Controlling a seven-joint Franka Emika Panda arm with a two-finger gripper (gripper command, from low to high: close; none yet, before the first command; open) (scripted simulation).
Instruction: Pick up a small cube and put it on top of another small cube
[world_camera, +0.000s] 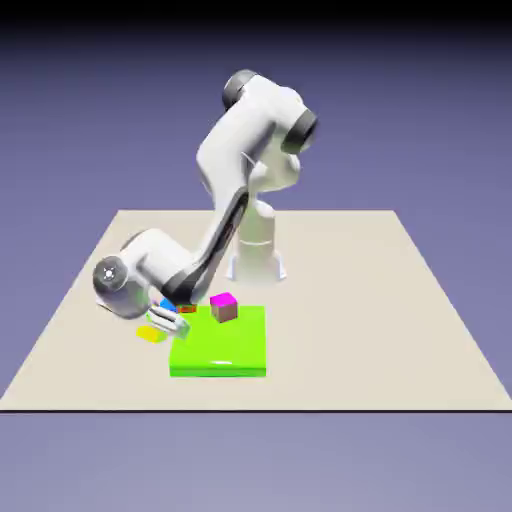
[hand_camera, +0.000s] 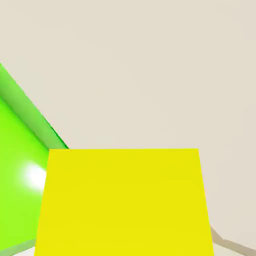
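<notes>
Exterior view: the claw (world_camera: 163, 325) is closed on the yellow cube (world_camera: 150, 333), low over the table (world_camera: 400, 320). A green slab (world_camera: 225, 345) lies just beside it, bearing a pink-topped cube (world_camera: 224, 306).

Hand view: the yellow cube (hand_camera: 122, 202) fills the claw's grip, hiding the fingertips; the green slab (hand_camera: 20, 160) lies at the left.

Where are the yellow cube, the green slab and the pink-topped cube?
yellow cube (hand_camera: 122, 202): hand view, middle of its big face.
green slab (world_camera: 225, 348): exterior view, bare top.
pink-topped cube (world_camera: 223, 300): exterior view, pink top.
</notes>
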